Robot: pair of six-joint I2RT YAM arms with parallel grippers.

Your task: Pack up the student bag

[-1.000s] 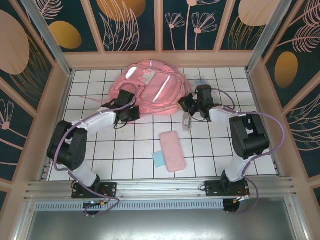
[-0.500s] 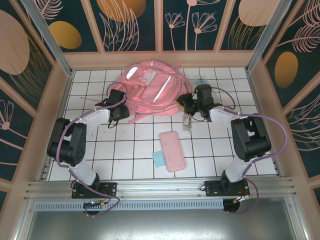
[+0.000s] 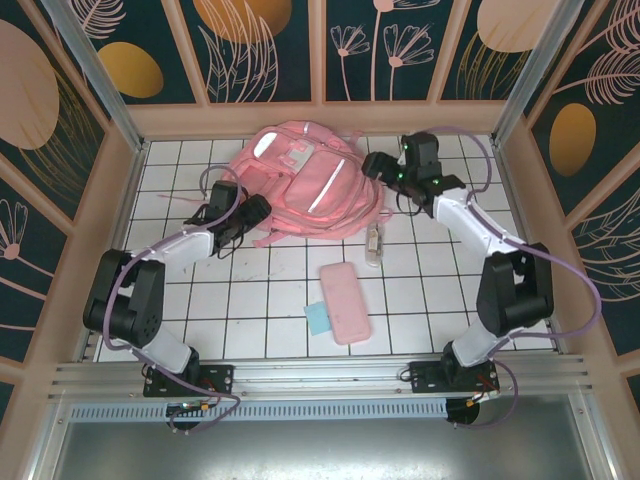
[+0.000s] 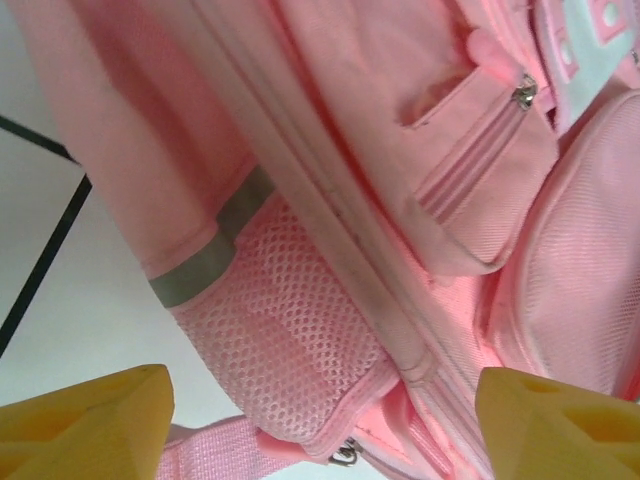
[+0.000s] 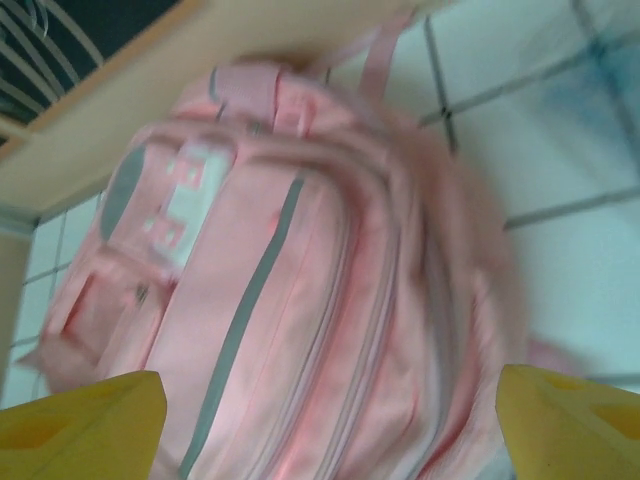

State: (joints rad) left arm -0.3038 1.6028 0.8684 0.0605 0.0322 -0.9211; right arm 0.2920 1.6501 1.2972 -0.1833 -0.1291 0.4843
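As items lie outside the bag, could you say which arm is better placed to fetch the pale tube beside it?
Probably right: the right gripper hangs open near the tube, right of the student bag; the left gripper is across it.

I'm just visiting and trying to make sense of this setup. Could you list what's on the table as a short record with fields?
Bag: large soft pink fabric backpack, lying at the far side of the white tiled table
Left gripper: open, at the backpack's left side
Right gripper: open, at the backpack's right side
Loose items: flat pink rectangular pencil case, small blue pad beside it, small clear object nearer the backpack; all outside it
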